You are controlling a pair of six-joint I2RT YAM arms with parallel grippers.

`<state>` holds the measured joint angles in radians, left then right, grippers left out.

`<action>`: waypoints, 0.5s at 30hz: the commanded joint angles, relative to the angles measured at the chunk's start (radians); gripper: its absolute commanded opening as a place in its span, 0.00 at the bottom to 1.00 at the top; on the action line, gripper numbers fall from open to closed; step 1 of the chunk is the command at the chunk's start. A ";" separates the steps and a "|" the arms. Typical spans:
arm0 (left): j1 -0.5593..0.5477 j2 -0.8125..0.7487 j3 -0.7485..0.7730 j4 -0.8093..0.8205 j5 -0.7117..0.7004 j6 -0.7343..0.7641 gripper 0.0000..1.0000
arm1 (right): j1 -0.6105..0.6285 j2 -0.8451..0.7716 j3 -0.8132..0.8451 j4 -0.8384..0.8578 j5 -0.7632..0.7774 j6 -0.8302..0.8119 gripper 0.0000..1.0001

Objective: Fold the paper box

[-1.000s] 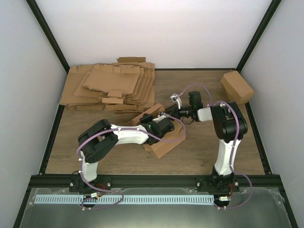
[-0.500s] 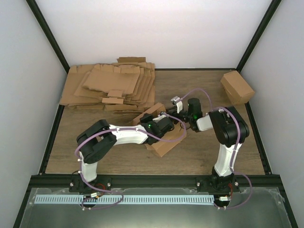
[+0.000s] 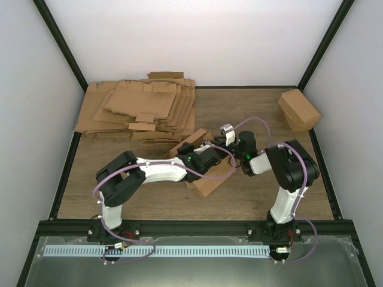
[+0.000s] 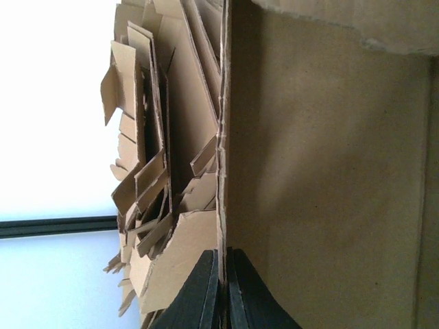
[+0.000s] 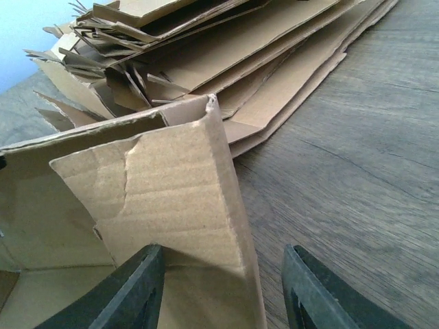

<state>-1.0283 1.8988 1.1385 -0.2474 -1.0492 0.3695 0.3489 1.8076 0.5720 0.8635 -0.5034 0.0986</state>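
**Right arm closes in on the half-folded box**

Over the last second the right arm has swung its wrist toward the near side of the table (image 3: 257, 191). This has carried the right gripper (image 5: 223, 274) up to the paper box (image 3: 206, 184), and its jaws have been narrowing. The left arm has hardly shifted.

The paper box sits partly folded near the middle of the table, between the two arms, with its walls raised and its top open. It lies just in front of the pile of flat sheets (image 3: 140, 110) that fills the far left corner.

The left gripper (image 4: 221, 257) reaches in from the left. Its dark fingers (image 4: 202, 295) are clenched on one thin edge of the box, with the cardboard pinched straight between them. In the left wrist view a broad brown panel of the box fills the right side, and the ragged pile stands behind on the left.

The right gripper comes in from the right side of the box. Its fingers (image 5: 130, 295) stand apart, not clamped on anything. A creased upright flap (image 5: 171, 185) of the box rises between them, close to one finger, with a clear gap to the other. Beyond the flap the right wrist view shows the pile's edge and bare wood.

A closed carton (image 3: 298, 109) rests alone at the far right corner, well apart from both arms.
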 commanded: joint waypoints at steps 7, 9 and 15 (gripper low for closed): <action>-0.076 0.040 0.020 0.053 -0.125 0.057 0.04 | 0.017 -0.005 -0.068 0.150 0.056 0.022 0.51; -0.091 0.050 0.020 0.058 -0.153 0.061 0.04 | 0.018 -0.004 -0.086 0.174 0.060 0.034 0.51; -0.128 0.080 0.014 0.060 -0.179 0.062 0.04 | 0.018 0.009 -0.142 0.265 0.097 0.064 0.52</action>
<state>-1.1236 1.9381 1.1423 -0.2043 -1.2030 0.4240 0.3603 1.8076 0.4519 1.0340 -0.4591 0.1459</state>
